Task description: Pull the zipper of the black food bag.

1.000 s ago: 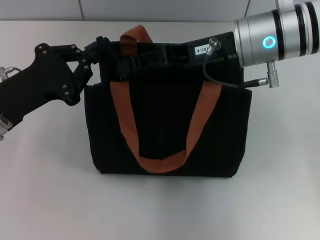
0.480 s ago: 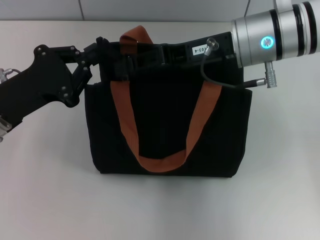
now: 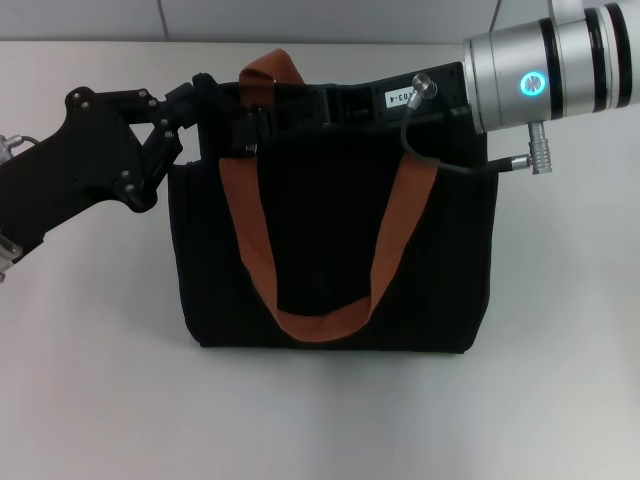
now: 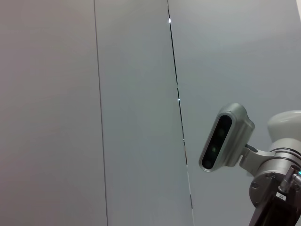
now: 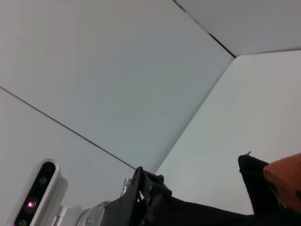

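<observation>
Reaching both arms over the top of the black food bag [image 3: 335,250], which stands upright mid-bench [image 3: 90,400]. My left tool [image 3: 225,125] is at the bag's upper left corner beside the orange handle [image 3: 250,230], looks pinched on the fabric rim, but black on black, so I cannot tell its state. My right tool [image 3: 290,110] comes in along the top edge from the right; fingers are lost against the bag, cannot tell either. The zipper itself is not visible in any view, presumably under the right tool. Risks, my judgement: pull tab slips out if the pinch is shallow; the bag tips or drags across the bench if the left side isn't anchored; the handle or the right arm's dangling cable [image 3: 420,140] snags along the pull path.
</observation>
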You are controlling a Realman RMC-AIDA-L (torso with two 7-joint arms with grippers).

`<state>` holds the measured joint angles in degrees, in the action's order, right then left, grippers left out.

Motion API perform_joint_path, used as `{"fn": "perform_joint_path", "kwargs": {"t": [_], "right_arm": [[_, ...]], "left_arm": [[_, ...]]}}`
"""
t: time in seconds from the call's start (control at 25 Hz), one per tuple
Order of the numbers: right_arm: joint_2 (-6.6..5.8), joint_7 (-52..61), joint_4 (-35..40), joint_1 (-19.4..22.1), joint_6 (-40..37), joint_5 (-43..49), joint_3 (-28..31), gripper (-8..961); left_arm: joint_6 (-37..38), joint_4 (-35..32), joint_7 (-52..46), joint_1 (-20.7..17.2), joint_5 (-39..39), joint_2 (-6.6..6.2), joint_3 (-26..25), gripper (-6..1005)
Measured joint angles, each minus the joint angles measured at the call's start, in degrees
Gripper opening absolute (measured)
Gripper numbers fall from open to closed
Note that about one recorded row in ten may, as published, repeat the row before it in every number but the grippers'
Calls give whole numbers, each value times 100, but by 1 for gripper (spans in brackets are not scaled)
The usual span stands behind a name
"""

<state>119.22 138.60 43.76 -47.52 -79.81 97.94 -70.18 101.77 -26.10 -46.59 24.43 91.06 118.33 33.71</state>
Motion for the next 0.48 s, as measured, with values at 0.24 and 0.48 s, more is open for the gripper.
{"fn": "perform_joint_path", "kwargs": {"t": [0.24,0.48], "right_arm": [[2,-5,0,-6,30,7,1,404],[13,-40,0,0,87,8,-5,299]], "left_arm": [[27,0,2,0,-7,-3,4,74],[45,0,9,0,-10,-3,4,76]]}}
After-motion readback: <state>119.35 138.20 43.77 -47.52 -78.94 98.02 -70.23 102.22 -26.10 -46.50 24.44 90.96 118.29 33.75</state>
